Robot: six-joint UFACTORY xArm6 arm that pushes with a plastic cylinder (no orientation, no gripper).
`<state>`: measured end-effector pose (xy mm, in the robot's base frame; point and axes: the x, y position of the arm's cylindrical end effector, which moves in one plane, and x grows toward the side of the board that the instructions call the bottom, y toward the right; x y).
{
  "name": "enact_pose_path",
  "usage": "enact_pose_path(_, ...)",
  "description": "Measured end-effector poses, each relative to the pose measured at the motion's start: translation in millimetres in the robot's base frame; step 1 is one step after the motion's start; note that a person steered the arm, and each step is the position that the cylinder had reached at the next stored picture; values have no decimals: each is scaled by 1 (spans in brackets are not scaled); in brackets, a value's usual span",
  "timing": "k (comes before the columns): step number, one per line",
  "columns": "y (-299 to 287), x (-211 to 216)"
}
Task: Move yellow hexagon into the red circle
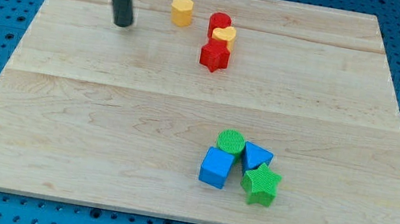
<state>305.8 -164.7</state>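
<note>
My tip (123, 23) rests on the worktop (98, 136), well left of the yellow hexagon (182, 11). The red circle (219, 24) sits just right of the hexagon, apart from it. There are no jaws, only the rod

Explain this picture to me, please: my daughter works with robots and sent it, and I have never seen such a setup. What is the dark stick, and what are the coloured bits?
There is one picture, from a camera looking down at a slant on a wooden board. The dark stick is the end of my robot arm; it has no hand and holds nothing. Its lower end, my tip, slides on the board and pushes blocks. It stands at the view's top left, touching nothing. To its right sits the yellow hexagon, apart from the red circle, the yellow heart and the red star, which huddle together. Near the view's bottom sit the green circle, blue triangle, blue cube and green star.
</note>
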Motion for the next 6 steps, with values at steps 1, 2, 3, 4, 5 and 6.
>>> enact_pose_path(1, -4, -28)
enact_pose_path(2, 11, -42)
enact_pose_path(3, 49, -42)
enact_pose_path(4, 94, -42)
enact_pose_path(5, 118, -42)
enact_pose_path(6, 102, -52)
